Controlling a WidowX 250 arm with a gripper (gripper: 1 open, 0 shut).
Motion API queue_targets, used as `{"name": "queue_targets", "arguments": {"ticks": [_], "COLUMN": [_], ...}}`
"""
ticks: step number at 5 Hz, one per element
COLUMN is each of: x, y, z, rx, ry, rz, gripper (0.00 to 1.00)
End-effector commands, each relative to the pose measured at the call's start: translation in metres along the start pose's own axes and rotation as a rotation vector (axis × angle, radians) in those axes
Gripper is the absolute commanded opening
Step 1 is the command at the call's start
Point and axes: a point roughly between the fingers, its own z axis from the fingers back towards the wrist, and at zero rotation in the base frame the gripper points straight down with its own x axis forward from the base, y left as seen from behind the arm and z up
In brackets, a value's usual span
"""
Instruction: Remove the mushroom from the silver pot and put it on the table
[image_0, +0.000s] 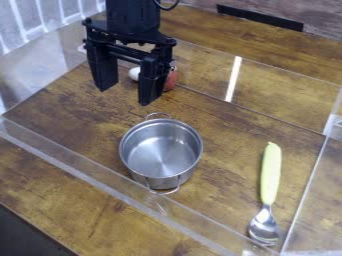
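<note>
The silver pot (160, 152) stands near the middle of the table (80, 120), and its shiny inside shows nothing in it. My gripper (124, 88) hangs behind and to the left of the pot, pointing down, with its black fingers (100, 72) spread wide apart and open. The mushroom (134, 72), a small red and white shape, shows behind the right finger on the tabletop. The fingers partly hide it, and I cannot tell whether they touch it.
A metal spoon with a yellow handle (270, 172) lies to the right of the pot, its bowl toward the front. Clear acrylic walls (80, 160) edge the tabletop along the front, left and right.
</note>
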Motion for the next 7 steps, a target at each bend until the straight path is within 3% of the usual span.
{"name": "queue_targets", "arguments": {"ticks": [1, 4, 7], "x": [0.003, 0.012, 0.011], "y": [0.002, 0.011, 0.011], "z": [-0.001, 0.005, 0.018], "rx": [-0.004, -0.001, -0.023], "ry": [0.001, -0.010, -0.027], "rz": [0.002, 0.018, 0.000], "gripper": [1.00, 1.00, 1.00]}}
